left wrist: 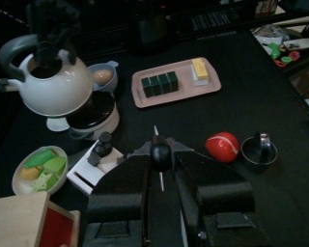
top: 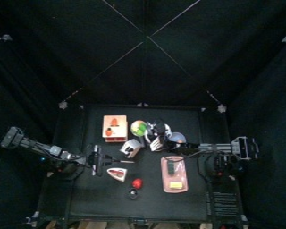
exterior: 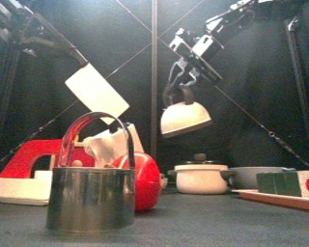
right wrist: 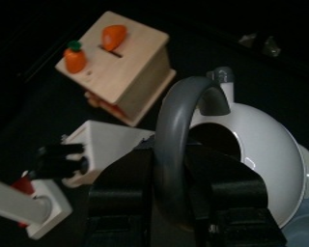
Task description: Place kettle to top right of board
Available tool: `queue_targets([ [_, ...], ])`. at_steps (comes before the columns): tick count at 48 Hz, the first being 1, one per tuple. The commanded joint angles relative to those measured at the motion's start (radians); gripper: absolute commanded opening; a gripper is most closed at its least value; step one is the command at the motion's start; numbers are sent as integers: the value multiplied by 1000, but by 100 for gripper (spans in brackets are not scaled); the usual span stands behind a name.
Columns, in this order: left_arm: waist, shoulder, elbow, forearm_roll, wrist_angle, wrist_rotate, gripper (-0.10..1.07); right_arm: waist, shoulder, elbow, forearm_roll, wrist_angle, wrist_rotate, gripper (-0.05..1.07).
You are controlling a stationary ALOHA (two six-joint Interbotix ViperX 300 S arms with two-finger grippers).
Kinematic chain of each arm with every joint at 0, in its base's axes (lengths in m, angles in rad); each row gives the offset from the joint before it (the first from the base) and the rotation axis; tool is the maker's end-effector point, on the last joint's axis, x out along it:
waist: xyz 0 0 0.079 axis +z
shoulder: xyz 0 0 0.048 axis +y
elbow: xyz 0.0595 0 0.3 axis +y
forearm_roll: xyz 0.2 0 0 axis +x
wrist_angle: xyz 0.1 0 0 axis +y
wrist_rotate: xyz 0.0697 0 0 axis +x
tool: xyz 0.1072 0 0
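The white kettle (exterior: 185,118) with a grey handle hangs in the air from my right gripper (exterior: 185,79), which is shut on the handle (right wrist: 183,111). In the top view the kettle (top: 172,139) is to the right of the wooden board (top: 113,127) and a little nearer the front. The board (right wrist: 116,53) has two toy carrots on it. The left wrist view shows the kettle (left wrist: 54,82) just above a white pot (left wrist: 96,116). My left gripper (left wrist: 157,154) is up high at the left with its jaws together, apart from the kettle.
A pink tray (top: 173,173) with blocks lies at the front right. A red ball (left wrist: 222,145) and a metal cup (left wrist: 261,150) are near the front. A white bowl of green toy food sits next to the board. A red and white iron (exterior: 28,169) lies at the front left.
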Motion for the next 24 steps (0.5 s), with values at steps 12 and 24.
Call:
queue_targets([
  [12, 5, 2, -6, 0, -2, -2, 53, -334, -18, 89, -2, -302, 2, 59],
  [24, 17, 2, -5, 0, -2, -2, 53, -456, 60, 109, 26, -465, -12, 59],
])
